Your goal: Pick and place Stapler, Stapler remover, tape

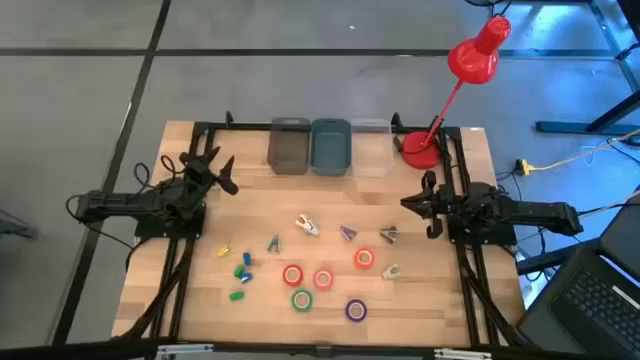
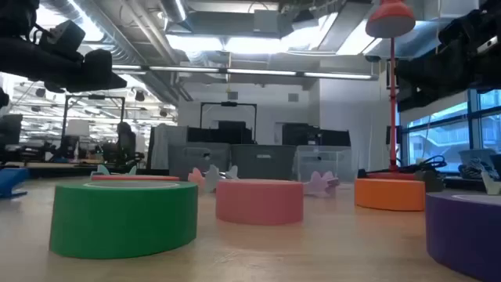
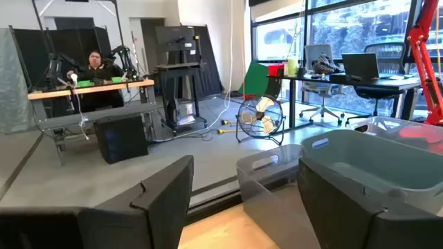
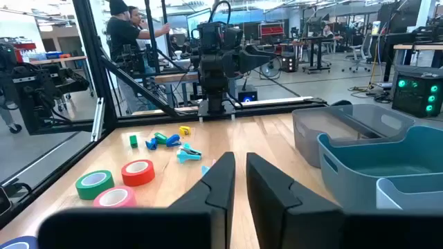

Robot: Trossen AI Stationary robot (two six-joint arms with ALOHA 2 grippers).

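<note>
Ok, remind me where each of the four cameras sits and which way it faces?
High: overhead, looking straight down; both arms, left pincer, right pincer.
Low: table height, facing the room past the green tape; arms overhead.
Left wrist: looks past its own fingers at the blue bin.
Right wrist: looks across the table at the left arm.
Shared: the green tape, in the low and right wrist views.

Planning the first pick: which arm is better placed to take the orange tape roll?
Right. The orange tape roll lies nearer the right gripper; the left gripper waits across the table.
</note>
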